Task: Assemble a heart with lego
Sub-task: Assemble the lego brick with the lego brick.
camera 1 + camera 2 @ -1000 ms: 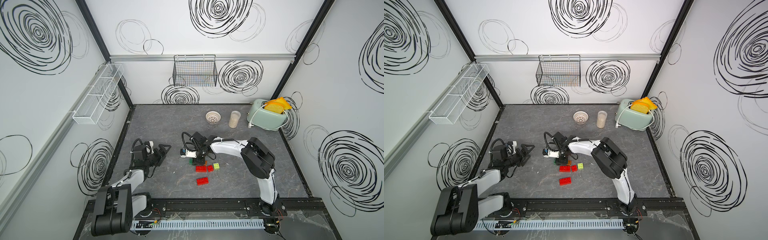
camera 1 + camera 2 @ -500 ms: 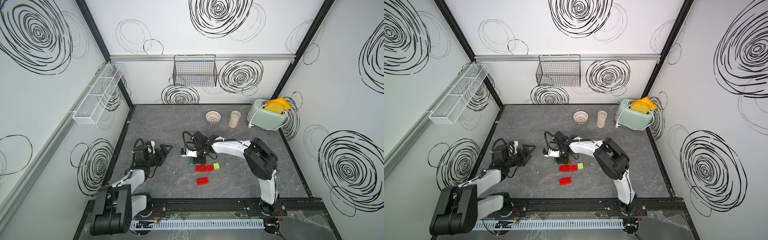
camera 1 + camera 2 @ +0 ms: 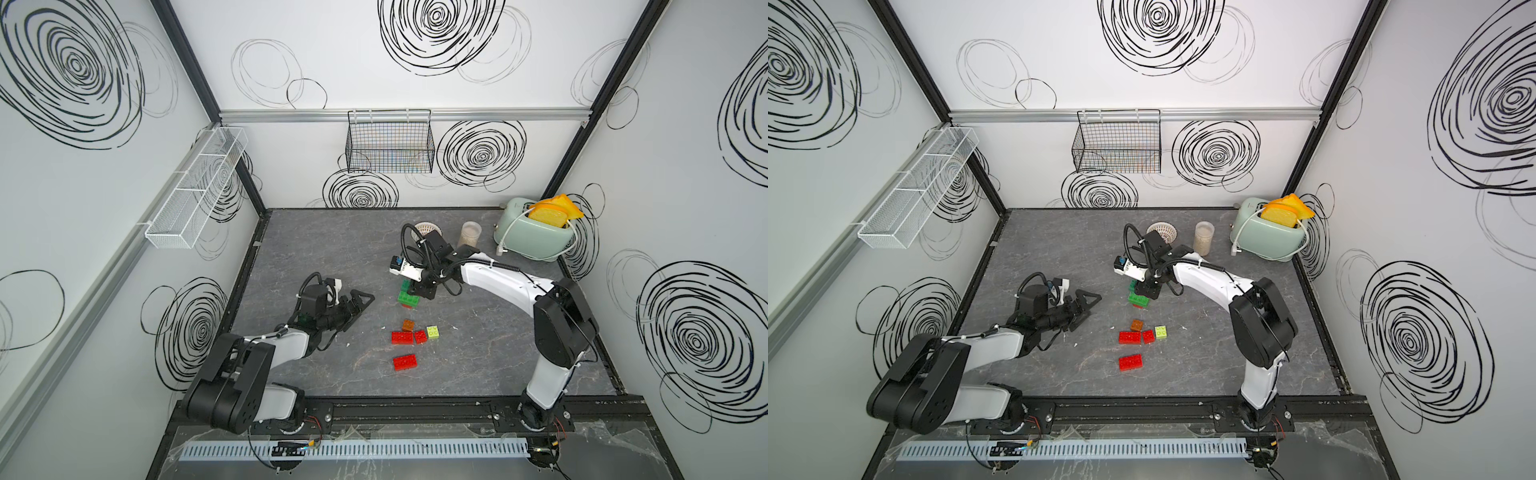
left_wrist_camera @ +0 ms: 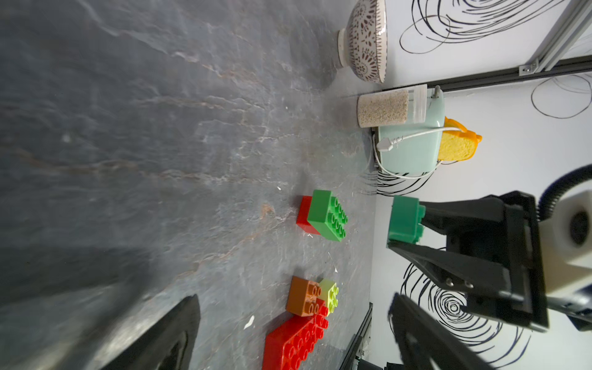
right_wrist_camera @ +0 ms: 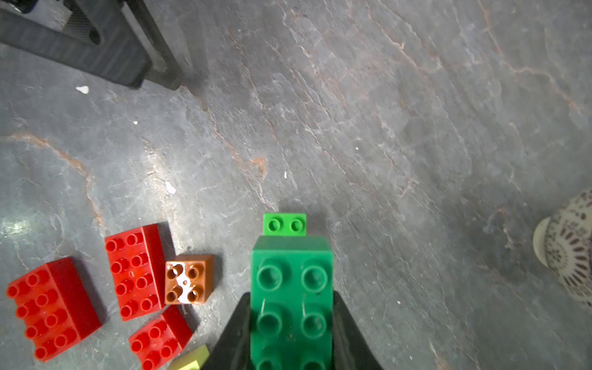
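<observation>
R end effector (image 4: 407, 227) grips dk-green brick (image 5: 291, 256) over lt-green brick (image 4: 326, 214); L end effector (image 3: 353, 309) gapes empty. Best bet: square studs, press straight.

overhead stereo pair; close wrist views share lego (image 4: 302, 296)

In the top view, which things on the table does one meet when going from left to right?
In order: left gripper → small red brick → lime brick → jar → toaster. Things that overlap these are left out.
</observation>
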`<action>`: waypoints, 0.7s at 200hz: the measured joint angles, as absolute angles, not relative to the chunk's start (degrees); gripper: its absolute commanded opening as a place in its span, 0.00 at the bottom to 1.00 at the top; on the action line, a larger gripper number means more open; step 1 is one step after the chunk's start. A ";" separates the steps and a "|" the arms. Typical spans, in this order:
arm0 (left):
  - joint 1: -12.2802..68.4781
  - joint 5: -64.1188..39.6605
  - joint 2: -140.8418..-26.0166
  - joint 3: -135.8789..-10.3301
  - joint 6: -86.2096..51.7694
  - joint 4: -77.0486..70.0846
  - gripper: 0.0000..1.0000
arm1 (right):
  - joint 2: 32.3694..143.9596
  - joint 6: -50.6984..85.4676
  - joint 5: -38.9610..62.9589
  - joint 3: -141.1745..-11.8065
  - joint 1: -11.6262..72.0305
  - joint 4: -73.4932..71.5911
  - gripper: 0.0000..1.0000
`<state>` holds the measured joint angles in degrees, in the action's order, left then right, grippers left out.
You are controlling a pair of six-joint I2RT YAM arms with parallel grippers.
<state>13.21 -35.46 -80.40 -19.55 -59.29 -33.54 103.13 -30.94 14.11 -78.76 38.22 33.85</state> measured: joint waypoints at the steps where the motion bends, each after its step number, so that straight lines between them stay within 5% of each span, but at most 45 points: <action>1: 13.30 -35.44 -80.51 -19.66 -59.31 -33.65 0.97 | 103.13 -30.85 14.11 -78.76 38.13 33.87 0.24; 140: 19.62 -37.17 -99.88 -28.12 -69.21 -55.51 0.97 | 112.97 -28.88 14.35 -87.26 38.68 39.13 0.24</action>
